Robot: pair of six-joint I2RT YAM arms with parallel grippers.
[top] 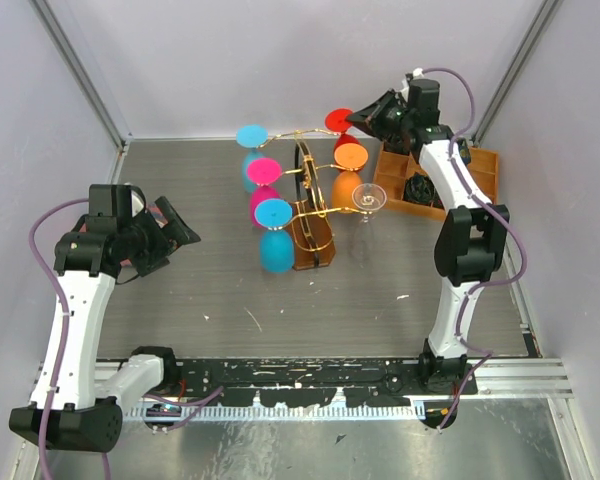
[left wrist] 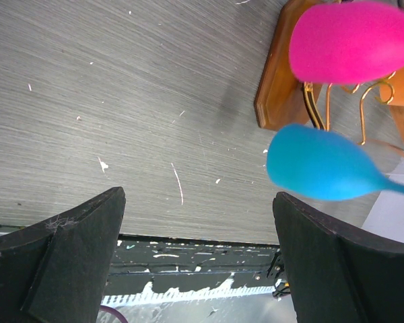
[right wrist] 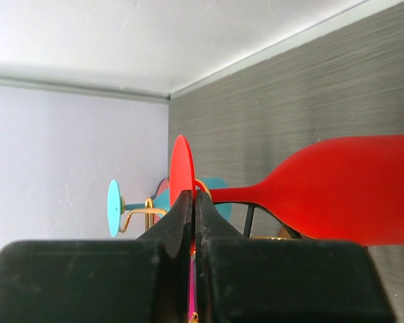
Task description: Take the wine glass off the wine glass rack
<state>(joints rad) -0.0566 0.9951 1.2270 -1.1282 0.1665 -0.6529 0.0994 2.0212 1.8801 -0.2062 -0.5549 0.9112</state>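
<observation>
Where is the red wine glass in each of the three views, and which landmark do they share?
Top external: the red wine glass is upper right of centre, at the right gripper.
Left wrist: not in it.
Right wrist: centre to right, its foot clamped in that gripper.
Shared landmark: the gold wine glass rack.

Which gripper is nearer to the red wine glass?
Right. The right gripper is shut on the foot of the red wine glass; the left gripper hangs open beyond the wine glass rack, far from it.

grey table [top: 210,285], wine glass rack [top: 315,253], wooden tray [top: 486,158]
</observation>
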